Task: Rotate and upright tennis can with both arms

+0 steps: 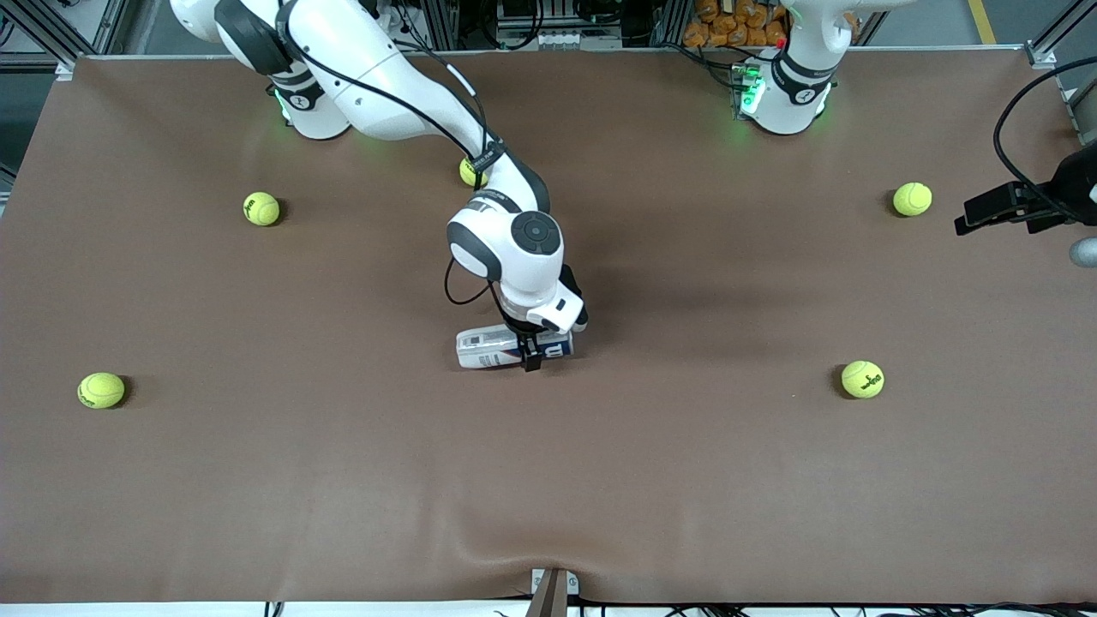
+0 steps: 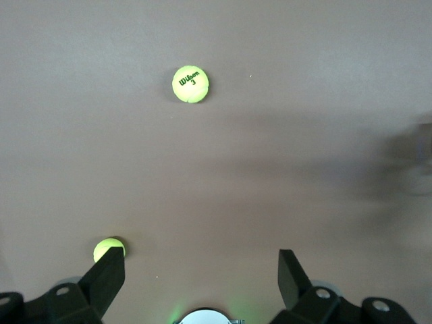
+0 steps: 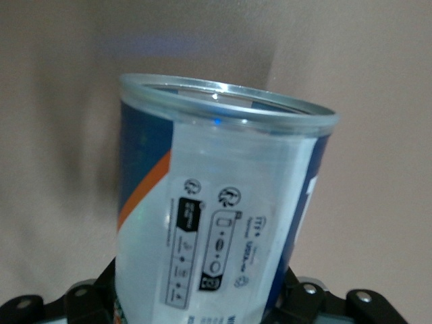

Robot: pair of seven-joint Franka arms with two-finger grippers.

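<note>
The tennis can (image 1: pixel 501 347) lies on its side near the middle of the table, with a white and dark-blue label. My right gripper (image 1: pixel 533 353) reaches down onto it and is shut on its body, one finger on each side. In the right wrist view the can (image 3: pixel 216 202) fills the frame, its silvery rim pointing away, and the right gripper (image 3: pixel 202 300) clamps it with only the finger bases (image 3: pixel 88 304) showing. My left gripper (image 1: pixel 986 212) hangs in the air over the left arm's end of the table. It is open and empty in the left wrist view (image 2: pixel 202 260).
Several yellow-green tennis balls lie scattered: one (image 1: pixel 261 208) and one (image 1: pixel 101 390) toward the right arm's end, one (image 1: pixel 912 199) and one (image 1: pixel 862 379) toward the left arm's end, and one (image 1: pixel 471 171) half hidden by the right arm. The left wrist view shows two balls (image 2: pixel 191 84) (image 2: pixel 108 248).
</note>
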